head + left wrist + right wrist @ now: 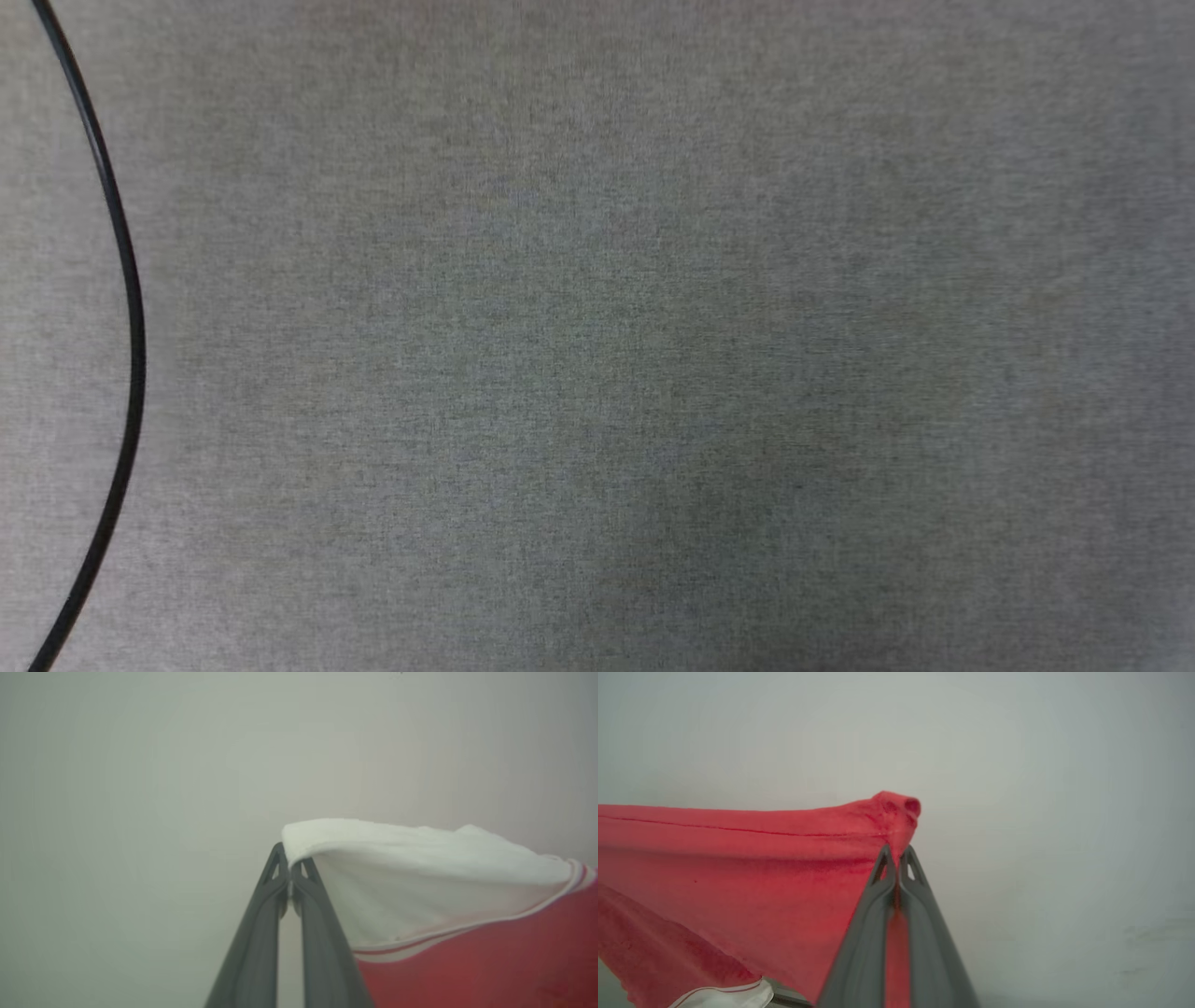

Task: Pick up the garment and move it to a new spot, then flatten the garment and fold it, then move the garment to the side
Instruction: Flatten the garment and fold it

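In the left wrist view my left gripper is shut on the white sleeve edge of the garment. The sleeve stretches to the right, with striped trim and red body below it. In the right wrist view my right gripper is shut on a bunched red corner of the garment. From there the red cloth hangs taut to the left, and a bit of white sleeve shows at the bottom left. Behind both grippers is a plain pale background.
The head view looks down on a grey woven surface. A thin black cable curves down its left side.
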Available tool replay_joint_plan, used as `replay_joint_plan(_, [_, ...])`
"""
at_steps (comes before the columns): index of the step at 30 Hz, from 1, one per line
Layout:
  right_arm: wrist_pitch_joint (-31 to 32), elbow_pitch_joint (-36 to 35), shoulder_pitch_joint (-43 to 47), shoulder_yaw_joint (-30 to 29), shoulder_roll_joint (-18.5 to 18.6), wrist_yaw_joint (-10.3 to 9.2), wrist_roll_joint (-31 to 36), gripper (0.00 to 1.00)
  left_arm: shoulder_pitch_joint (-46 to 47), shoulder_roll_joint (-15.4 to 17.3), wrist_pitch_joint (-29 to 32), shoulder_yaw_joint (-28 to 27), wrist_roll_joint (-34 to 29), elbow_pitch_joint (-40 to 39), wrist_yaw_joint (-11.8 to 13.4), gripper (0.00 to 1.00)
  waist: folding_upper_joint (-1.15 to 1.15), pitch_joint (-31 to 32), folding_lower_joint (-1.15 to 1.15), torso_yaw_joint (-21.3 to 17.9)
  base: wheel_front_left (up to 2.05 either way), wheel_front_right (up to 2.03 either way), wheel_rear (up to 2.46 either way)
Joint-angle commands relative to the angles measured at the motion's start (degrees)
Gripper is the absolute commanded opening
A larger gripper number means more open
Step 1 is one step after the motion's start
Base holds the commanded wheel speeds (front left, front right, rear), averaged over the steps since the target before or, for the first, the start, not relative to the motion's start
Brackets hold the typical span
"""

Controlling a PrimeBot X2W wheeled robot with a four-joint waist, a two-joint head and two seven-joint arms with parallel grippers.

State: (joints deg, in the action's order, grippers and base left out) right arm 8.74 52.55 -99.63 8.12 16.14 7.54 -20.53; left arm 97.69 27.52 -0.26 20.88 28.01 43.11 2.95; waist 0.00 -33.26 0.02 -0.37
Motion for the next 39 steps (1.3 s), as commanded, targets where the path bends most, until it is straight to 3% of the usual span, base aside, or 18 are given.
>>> replay_joint_plan(1, [-0.85, 0.89, -0.58, 0.14, -0.46, -0.10, 0.32, 0.00, 0.09, -0.27, -0.87, -0.46, 0.81, 1.22, -0.51, 0.00, 0.00, -2.11, -0.02, 0.41, 0.00, 0.00, 0.00])
replay_joint_plan(13, [-2.53, 4.06, 6.95, 5.52, -0.24, -0.09, -4.55, 0.00, -8.35, -5.48, -6.22, -3.39, 8.42, 11.12, -6.08, 0.00, 0.00, -2.74, -0.02, 2.09, 0.00, 0.00, 0.00])
replay_joint_plan(20, [-4.53, 0.58, 21.09, 11.68, 1.94, -0.09, -11.49, 0.00, -21.93, -6.40, -11.10, -4.69, 12.22, 12.93, -8.90, 0.00, 0.00, 1.38, -0.02, 2.42, 0.00, 0.00, 0.00])
replay_joint_plan(26, [-6.72, -3.55, 35.70, 15.40, 4.26, -0.10, -17.47, 0.00, -36.91, -5.78, -13.36, -5.11, 14.09, 10.32, -9.67, 0.00, 0.00, 8.05, -0.02, 2.04, 0.00, 0.00, 0.00])
replay_joint_plan(31, [-8.20, -7.03, 46.68, 17.20, 6.05, -0.11, -20.85, 0.00, -49.69, -4.51, -14.09, -5.61, 15.07, 4.87, -8.93, 0.00, 0.00, 13.78, -0.02, 1.95, 0.00, 0.00, 0.00])
replay_joint_plan(39, [-8.67, -12.71, 61.83, 16.22, 9.04, -0.13, -22.98, 0.00, -69.59, -1.26, -10.82, -7.05, 17.43, -9.11, -3.69, 0.00, 0.00, 21.42, -0.02, 2.25, 0.00, 0.00, 0.00])
